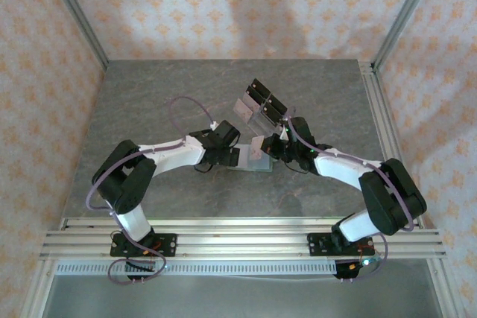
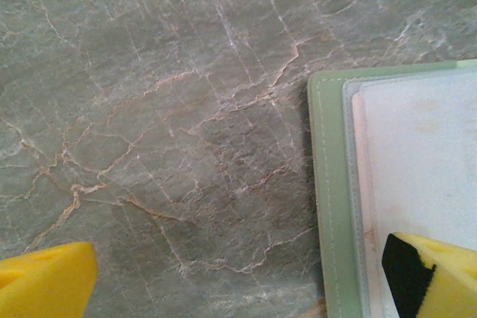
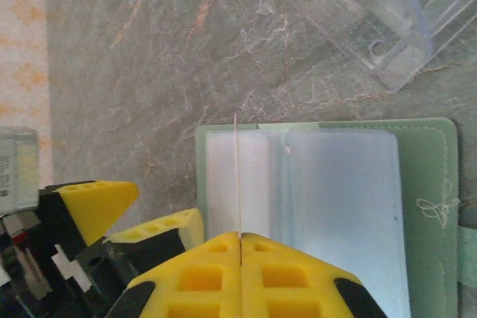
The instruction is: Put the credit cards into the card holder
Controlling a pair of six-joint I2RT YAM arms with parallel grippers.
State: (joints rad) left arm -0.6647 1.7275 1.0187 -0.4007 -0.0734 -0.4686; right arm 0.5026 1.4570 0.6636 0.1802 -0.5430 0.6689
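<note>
Credit card edge-on to right wrist camera, pinched in right gripper, fingers pressed together on it. Card reaches out over open card holder by left sleeve (likely lining up with slot; contact unclear). Holder flat on tabletop, between arms. Left gripper spread wide, one finger over holder page, probably pinning it open. Clear stand beyond, apart.

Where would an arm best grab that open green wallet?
The sage-green folding wallet lies open and flat, so probably pinch its bare stitched border, sliding in low from the left; the right gripper holds a thin pale card over its pages.
</note>
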